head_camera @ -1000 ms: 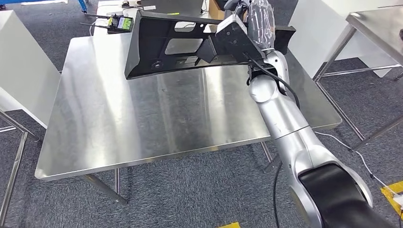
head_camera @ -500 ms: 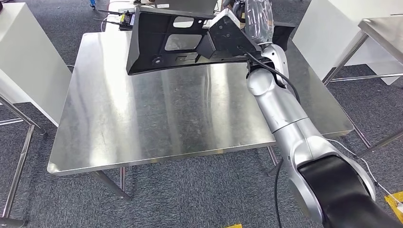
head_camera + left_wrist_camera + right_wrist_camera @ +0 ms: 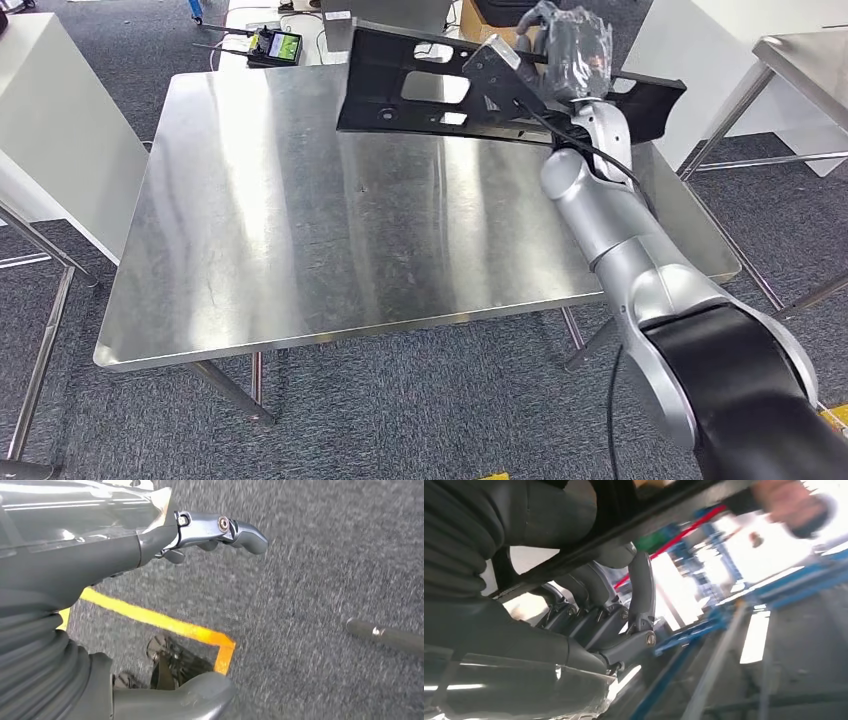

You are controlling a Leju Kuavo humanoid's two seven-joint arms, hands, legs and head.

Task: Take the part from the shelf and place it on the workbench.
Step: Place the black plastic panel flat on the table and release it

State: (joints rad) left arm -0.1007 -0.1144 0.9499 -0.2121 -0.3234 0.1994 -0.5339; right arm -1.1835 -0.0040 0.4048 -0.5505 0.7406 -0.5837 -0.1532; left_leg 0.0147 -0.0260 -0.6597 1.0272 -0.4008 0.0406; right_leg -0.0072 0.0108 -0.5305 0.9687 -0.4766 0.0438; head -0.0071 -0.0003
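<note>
right hand (image 3: 572,52) is clamped on the part (image 3: 420,85), a long black plastic panel with cut-outs, held in the air over the far right corner of the workbench (image 3: 300,230). part is tilted, long axis running roughly along the far edge, one end reaching toward the middle of that edge, the other end sticking out past the right edge. not touching the steel top as far as i can tell; its reflection sits just below it on the surface. right wrist view: fingers (image 3: 641,587) curled around a dark bar of the part (image 3: 659,517), background blurred.

left hand (image 3: 150,540) hangs over grey carpet (image 3: 320,565) with a yellow floor line (image 3: 155,620) under it. fingers (image 3: 240,530) are fully open with nothing in them.

small handheld device with a green screen (image 3: 275,46) sits just beyond the far left corner of the workbench. white cabinet (image 3: 60,130) stands at the left edge, second steel table (image 3: 800,60) off to the right, well apart.
</note>
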